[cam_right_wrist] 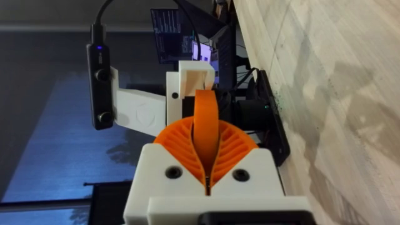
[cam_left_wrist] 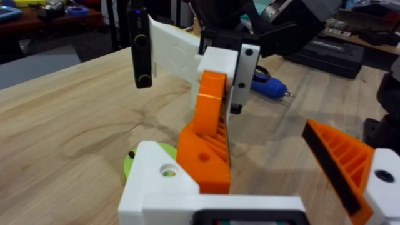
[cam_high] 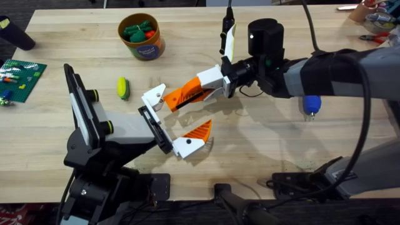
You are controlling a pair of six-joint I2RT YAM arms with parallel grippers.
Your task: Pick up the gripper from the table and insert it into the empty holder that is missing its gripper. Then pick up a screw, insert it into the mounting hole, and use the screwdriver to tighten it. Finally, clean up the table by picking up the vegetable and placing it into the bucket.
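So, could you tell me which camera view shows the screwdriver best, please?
The overhead view: the screwdriver lies on the table beside the right arm, its blue handle visible, partly under the arm. The left wrist view catches it farther off, behind the orange finger, showing handle and tip. The right wrist view faces away from it.

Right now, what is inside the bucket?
In the overhead view, the bucket holds green toy pieces and a red one, heaped near its rim. Anything beneath them is covered. The yellow vegetable lies on the table, outside it.
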